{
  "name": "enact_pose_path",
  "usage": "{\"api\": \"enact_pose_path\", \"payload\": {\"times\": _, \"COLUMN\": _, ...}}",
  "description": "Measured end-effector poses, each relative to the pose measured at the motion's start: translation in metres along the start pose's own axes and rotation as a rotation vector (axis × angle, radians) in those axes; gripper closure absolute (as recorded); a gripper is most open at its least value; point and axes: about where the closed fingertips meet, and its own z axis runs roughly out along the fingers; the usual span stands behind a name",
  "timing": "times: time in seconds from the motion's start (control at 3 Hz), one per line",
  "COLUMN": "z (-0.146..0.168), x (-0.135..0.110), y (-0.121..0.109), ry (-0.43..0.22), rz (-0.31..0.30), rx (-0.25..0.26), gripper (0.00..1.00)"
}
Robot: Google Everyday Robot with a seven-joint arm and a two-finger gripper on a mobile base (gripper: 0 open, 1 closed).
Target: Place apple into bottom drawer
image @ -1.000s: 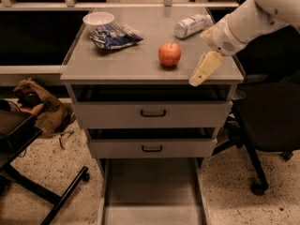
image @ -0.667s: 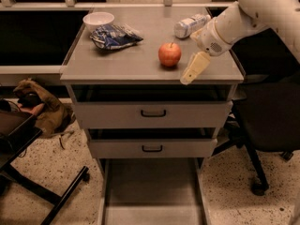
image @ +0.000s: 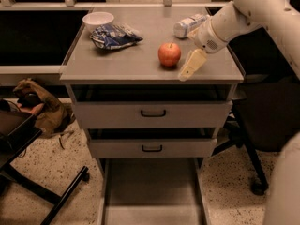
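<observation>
A small red-orange apple [image: 169, 54] with a short stem stands on the grey cabinet top [image: 126, 62], right of the middle. My gripper [image: 187, 70] hangs from the white arm just to the right of the apple, near the top's front edge, pointing down and left. It is apart from the apple. The bottom drawer [image: 152, 191] is pulled out below the cabinet; its flat grey floor holds nothing.
A white bowl [image: 98, 19] and a blue snack bag [image: 114, 35] lie at the back left of the top. A plastic bottle [image: 188, 26] lies at the back right. Two upper drawers with black handles [image: 153, 113] are shut. A black office chair [image: 262, 121] stands right.
My gripper has moved left along the front of the cabinet top, closer to the apple. The apple has not moved.
</observation>
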Motion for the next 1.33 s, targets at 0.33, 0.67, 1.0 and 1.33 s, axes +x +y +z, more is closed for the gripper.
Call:
{"api": "enact_pose_path", "payload": {"times": 0.33, "z": 0.015, "x": -0.001, "y": -0.021, "ry": -0.017, "rz": 0.010, "rx": -0.014, "gripper": 0.00}}
{"api": "enact_pose_path", "payload": {"times": 0.67, "z": 0.028, "x": -0.002, "y": -0.035, "ry": -0.028, "rz": 0.015, "rx": -0.024, "gripper": 0.00}}
{"api": "enact_pose_path", "payload": {"times": 1.0, "z": 0.043, "x": -0.007, "y": -0.043, "ry": -0.033, "rz": 0.009, "rx": -0.042, "gripper": 0.00}}
{"api": "enact_pose_path", "payload": {"times": 1.33, "z": 0.061, "x": -0.017, "y": -0.048, "ry": -0.034, "rz": -0.010, "rx": -0.069, "gripper": 0.00}}
